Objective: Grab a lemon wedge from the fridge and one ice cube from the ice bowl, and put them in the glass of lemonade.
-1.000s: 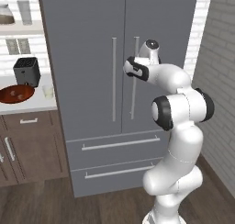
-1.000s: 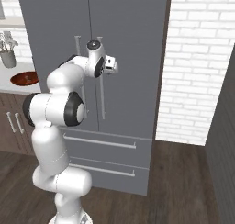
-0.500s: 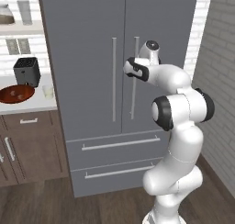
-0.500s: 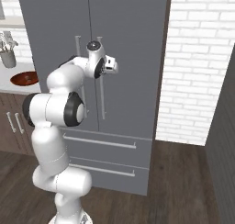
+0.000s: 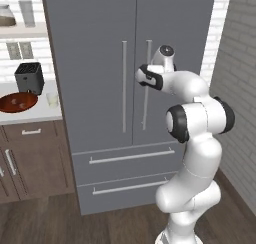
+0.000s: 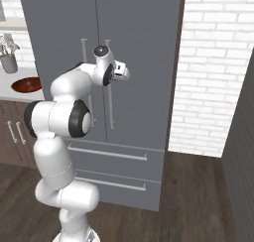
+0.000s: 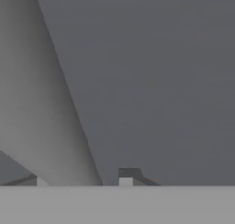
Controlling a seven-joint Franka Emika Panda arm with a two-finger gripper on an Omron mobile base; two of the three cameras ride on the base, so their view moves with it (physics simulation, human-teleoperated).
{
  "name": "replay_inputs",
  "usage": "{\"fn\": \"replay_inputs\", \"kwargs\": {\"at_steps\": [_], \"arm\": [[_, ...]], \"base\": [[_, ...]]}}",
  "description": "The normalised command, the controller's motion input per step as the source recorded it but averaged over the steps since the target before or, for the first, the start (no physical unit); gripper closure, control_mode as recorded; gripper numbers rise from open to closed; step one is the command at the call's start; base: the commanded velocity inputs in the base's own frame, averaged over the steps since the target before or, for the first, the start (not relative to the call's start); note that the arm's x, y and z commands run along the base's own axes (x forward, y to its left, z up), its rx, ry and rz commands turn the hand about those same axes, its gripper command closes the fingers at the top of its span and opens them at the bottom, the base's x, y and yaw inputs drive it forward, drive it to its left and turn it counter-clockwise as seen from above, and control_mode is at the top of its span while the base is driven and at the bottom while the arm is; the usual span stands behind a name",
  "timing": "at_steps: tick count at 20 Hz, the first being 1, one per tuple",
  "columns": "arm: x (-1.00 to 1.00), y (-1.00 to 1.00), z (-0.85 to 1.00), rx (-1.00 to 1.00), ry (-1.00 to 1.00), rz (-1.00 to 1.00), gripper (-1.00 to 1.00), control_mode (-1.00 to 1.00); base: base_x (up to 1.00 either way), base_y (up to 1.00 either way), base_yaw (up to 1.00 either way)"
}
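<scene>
A tall, wide grey two-door fridge (image 5: 100, 53) stands shut at the middle of the room, with two long slim vertical bar handles side by side at the seam of its doors and two drawers below, each with a horizontal bar. The white robot arm reaches up to the right-hand door handle (image 5: 146, 83). Its fingers (image 7: 82, 182) sit at that handle: in the hand view the pale grey bar runs close along the left, one dark tip on each side of it, with the flat grey door behind. Whether the fingers press on the bar or merely straddle it, I cannot tell.

To the left of the fridge, a pale bench (image 5: 30, 115) sits over dark brown cabinets. On it rests a wide, shallow, reddish-brown wooden bowl (image 5: 17, 102) (the ice bowl), and just beside it, towards the fridge, a small clear tumbler of pale liquid (image 5: 52, 99). A small dark boxy appliance (image 5: 29, 77) stands behind the bowl. A shelf above carries a jar and a taller glass.

The floor is dark wood plank. A white brick wall (image 6: 213, 72) rises to the right of the fridge.
</scene>
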Motion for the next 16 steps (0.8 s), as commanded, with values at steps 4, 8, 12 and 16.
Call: {"fn": "replay_inputs", "kwargs": {"at_steps": [4,8,12,16], "arm": [[-0.17,-0.84,0.0,0.0,0.0,-0.12,1.0,-1.0],[-0.56,-0.89,0.01,0.04,0.0,-0.12,1.0,-1.0],[-0.81,-0.88,0.04,0.08,0.0,-0.11,1.0,-1.0],[-0.74,-0.96,0.02,0.08,0.02,-0.1,1.0,-1.0]], "base": [[0.0,0.0,0.0],[0.0,0.0,0.0],[0.0,0.0,0.0],[0.0,0.0,0.0]]}}
